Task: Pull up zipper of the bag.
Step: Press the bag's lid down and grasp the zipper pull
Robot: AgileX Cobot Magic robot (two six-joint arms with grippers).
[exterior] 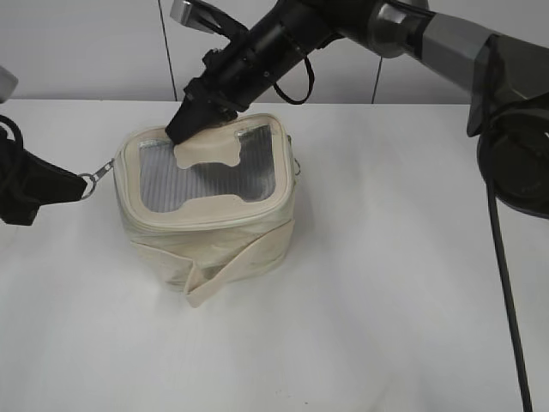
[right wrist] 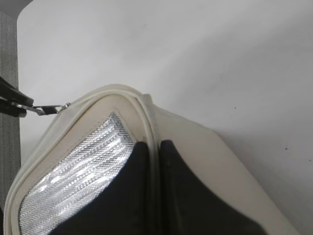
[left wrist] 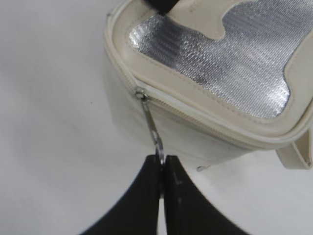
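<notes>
While bag (exterior: 210, 219) pinned (right gripper (exterior: 190, 120)), left gripper (left wrist: 162, 164) on zipper (left wrist: 149, 115).

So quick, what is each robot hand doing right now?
Left gripper: shut on the zipper's ring pull.
Right gripper: shut on the bag's top rim.

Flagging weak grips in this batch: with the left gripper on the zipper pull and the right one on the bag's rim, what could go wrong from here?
1. The left gripper pinches only the tip of the ring pull; a harder tug may slip it free.
2. The right gripper clamps just the thin rim of the bag, so the soft bag could slide or tip toward the left.
3. The slider sits at a corner of the zipper, where it might jam.
</notes>
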